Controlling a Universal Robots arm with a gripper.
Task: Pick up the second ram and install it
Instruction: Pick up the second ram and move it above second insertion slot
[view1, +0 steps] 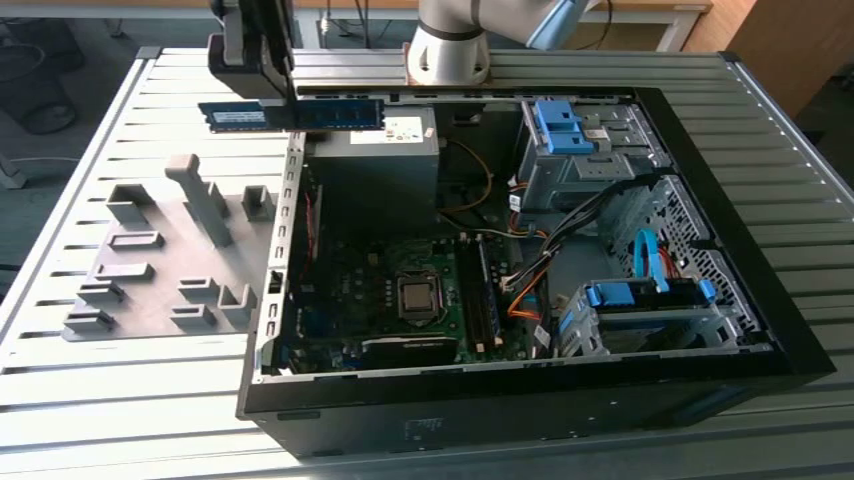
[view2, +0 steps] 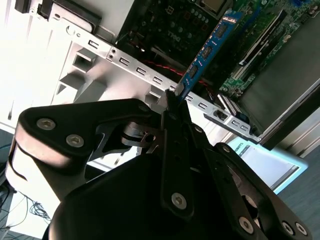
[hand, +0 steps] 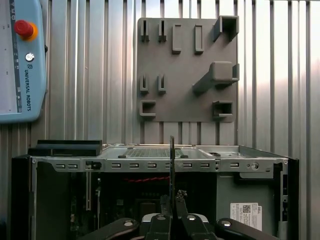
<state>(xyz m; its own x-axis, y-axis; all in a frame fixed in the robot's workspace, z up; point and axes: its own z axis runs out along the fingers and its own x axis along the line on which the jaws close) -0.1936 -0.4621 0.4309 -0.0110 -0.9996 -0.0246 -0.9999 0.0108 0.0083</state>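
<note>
The gripper (view1: 274, 95) hangs over the far corner of the open computer case (view1: 534, 400), at the exterior view's left. Its fingers (view2: 175, 115) are closed on the second ram (view1: 340, 113) and pinch it at one long edge. The blue strip is in the air, lying level above the case's wall, with its dark chips and pale label turned to the side. In the second wrist view the second ram (view2: 212, 42) reaches away from the gripper (view2: 176, 97) toward the motherboard (view2: 175, 25) inside the case. In the first wrist view the strip (hand: 172, 160) is seen on its thin edge, above the case's rim (hand: 150, 165). A grey fixture plate (view1: 147, 290) with blocks lies on the desk (view1: 160, 400) beside the case.
</note>
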